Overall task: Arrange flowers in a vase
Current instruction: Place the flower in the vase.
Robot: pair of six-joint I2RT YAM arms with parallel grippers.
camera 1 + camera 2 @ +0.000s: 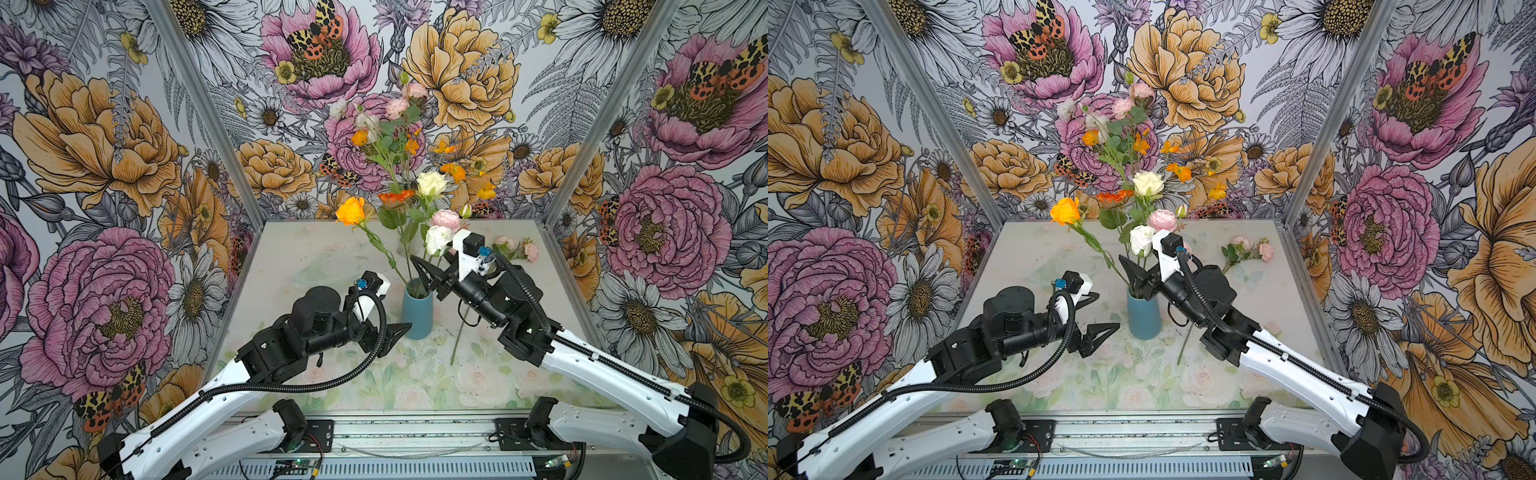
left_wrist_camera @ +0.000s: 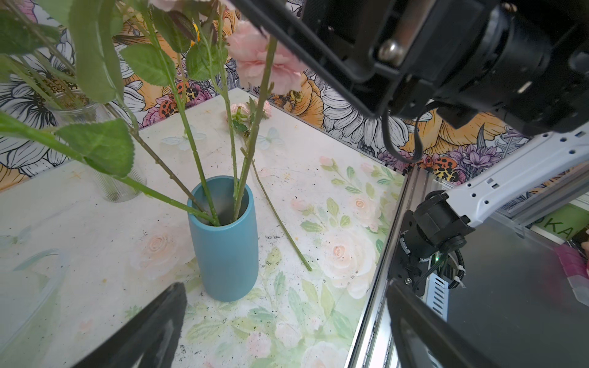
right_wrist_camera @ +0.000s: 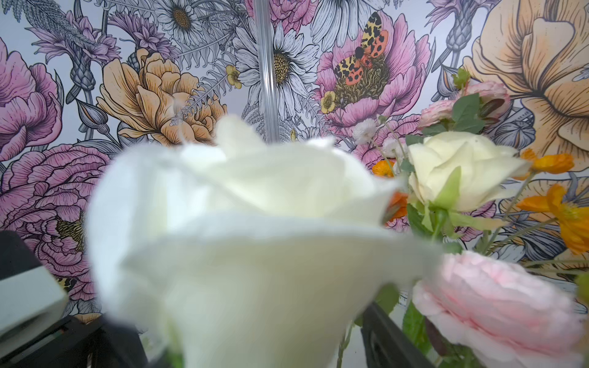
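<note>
Now placing step: cream long-stemmed rose (image 1: 438,240) stands in teal cylindrical vase (image 1: 417,318); right jaws parted around its stem, holding nothing; left jaws wide, empty. Next: back off, fetch pink spray (image 1: 531,251) on desk (image 1: 478,386).

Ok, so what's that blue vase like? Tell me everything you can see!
The blue vase is a plain, matte teal cylinder with an open round top; it looks like painted ceramic. It stands upright near the middle of the table, on the rose-patterned surface. Several green flower stems lean inside it, resting on its rim. One loose stem lies on the table beside it, not touching.
</note>
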